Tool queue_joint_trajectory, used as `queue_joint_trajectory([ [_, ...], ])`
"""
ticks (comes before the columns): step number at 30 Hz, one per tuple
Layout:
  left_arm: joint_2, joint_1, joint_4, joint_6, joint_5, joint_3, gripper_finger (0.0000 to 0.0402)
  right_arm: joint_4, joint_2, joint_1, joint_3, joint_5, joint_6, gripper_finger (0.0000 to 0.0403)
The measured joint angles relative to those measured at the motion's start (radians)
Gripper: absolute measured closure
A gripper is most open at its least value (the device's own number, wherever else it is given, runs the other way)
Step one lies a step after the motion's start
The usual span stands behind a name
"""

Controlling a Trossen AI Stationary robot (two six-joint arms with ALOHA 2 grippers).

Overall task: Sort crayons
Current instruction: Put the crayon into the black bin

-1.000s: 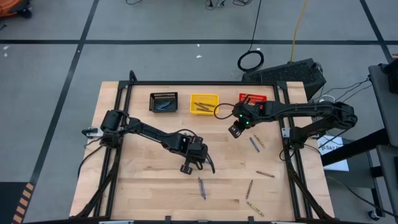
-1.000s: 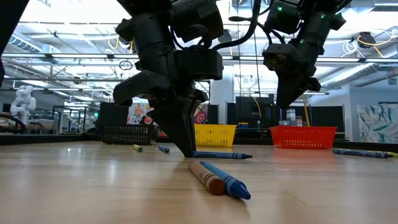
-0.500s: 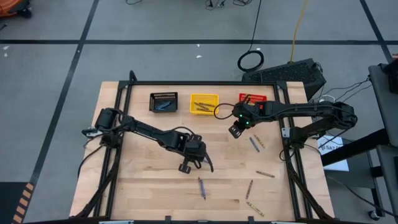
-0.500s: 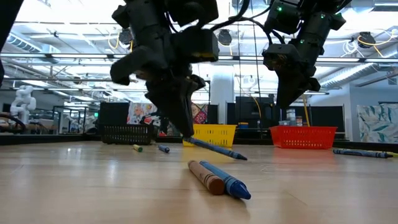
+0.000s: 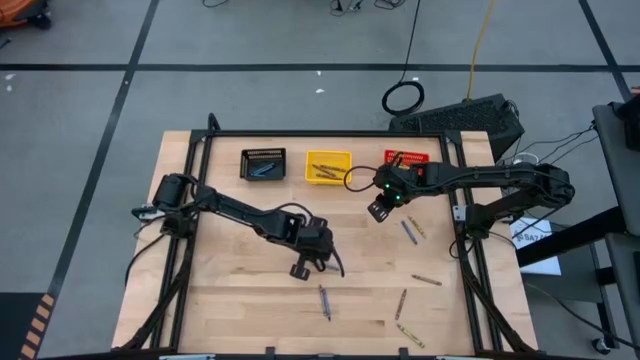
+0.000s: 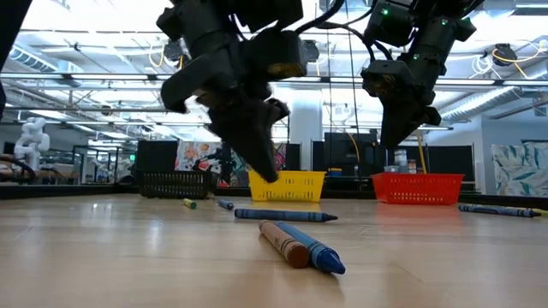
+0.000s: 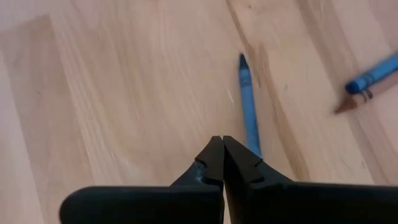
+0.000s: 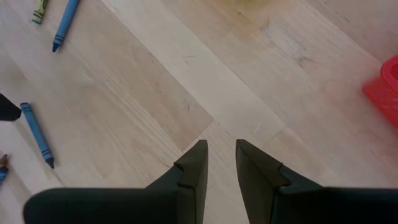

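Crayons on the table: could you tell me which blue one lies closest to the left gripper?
The lone blue crayon lying flat just ahead of the shut left gripper; the other blue crayons lie farther off.

Three bins (image 5: 328, 165) along table (image 5: 230, 290) back edge; crayons (image 5: 324, 300) scattered front right.

Robotics lab or industrial workspace, wooden table (image 5: 250, 290) on a grey concrete floor (image 5: 90, 110) marked with dark tape lines, loose cables (image 5: 404, 97), exposed ceiling trusses (image 6: 94, 51) and a far white robot figure (image 6: 32, 137).
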Motion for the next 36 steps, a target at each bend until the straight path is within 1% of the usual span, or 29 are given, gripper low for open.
queue_joint_trajectory([
  [8, -0.003, -0.022, -0.074, -0.001, 0.009, 0.001, 0.0401, 0.0, 0.0, 0.0, 0.0, 0.002, -0.001, 0.0332],
  [12, -0.004, -0.024, -0.119, -0.008, 0.01, 0.002, 0.0401, 0.0, 0.0, 0.0, 0.0, 0.071, 0.004, 0.0332],
  [17, -0.004, -0.014, -0.162, -0.024, 0.01, 0.002, 0.0401, -0.002, 0.0, 0.0, 0.0, 0.074, 0.002, 0.0332],
  [21, -0.005, -0.006, -0.161, -0.021, 0.034, 0.002, 0.0401, -0.002, 0.0, 0.0, 0.0, 0.077, 0.002, 0.0332],
  [25, -0.005, -0.004, -0.159, -0.018, 0.036, 0.002, 0.0401, -0.002, 0.0, 0.0, 0.0, 0.073, 0.002, 0.0332],
  [30, -0.005, -0.004, -0.157, -0.026, 0.002, 0.002, 0.0401, -0.002, 0.0, 0.0, 0.0, 0.071, 0.001, 0.0332],
  [36, -0.005, -0.004, -0.149, -0.025, -0.004, 0.002, 0.0401, 0.0, 0.0, 0.0, 0.0, 0.071, 0.0, 0.0332],
])
